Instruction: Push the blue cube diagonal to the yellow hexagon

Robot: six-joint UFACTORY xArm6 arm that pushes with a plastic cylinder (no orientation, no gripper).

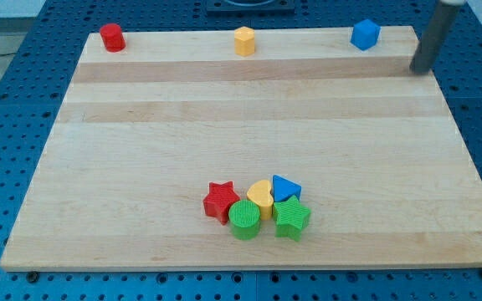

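The blue cube (365, 34) sits at the view's top right, close to the wooden board's (141, 167) top edge. The yellow hexagon (244, 40) sits at the top middle, well to the left of the cube and about level with it. My rod comes down at the top right corner; my tip (420, 68) is just inside the board's right edge, to the right of the blue cube and a little below it, not touching it.
A red cylinder (112, 38) sits at the top left. Near the bottom middle is a tight cluster: red star (220, 201), green cylinder (244, 218), yellow heart (260, 196), blue triangle (286, 188), green star (292, 218).
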